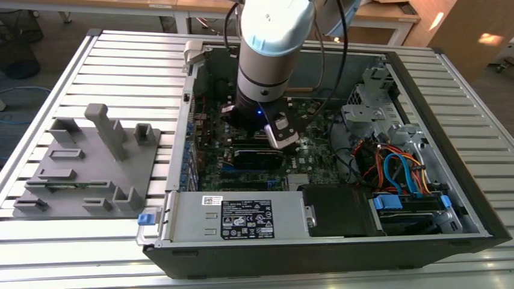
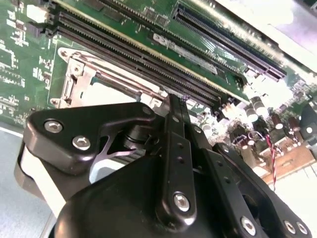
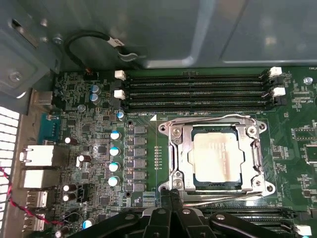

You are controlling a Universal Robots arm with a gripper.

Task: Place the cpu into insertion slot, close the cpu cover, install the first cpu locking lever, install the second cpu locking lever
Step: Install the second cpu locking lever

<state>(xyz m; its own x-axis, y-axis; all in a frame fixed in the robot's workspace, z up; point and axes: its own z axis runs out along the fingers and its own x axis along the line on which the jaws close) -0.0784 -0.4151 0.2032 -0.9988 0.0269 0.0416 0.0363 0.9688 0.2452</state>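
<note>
I see the cpu seated in the insertion slot, the cpu cover down; jaws pinched together beside a lever.

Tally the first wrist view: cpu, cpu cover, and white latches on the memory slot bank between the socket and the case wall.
cpu: 1
cpu cover: 1
white memory slot latches: 4
Total: 6

The cpu lies in the insertion slot; the cpu cover seemingly down around it.
</note>
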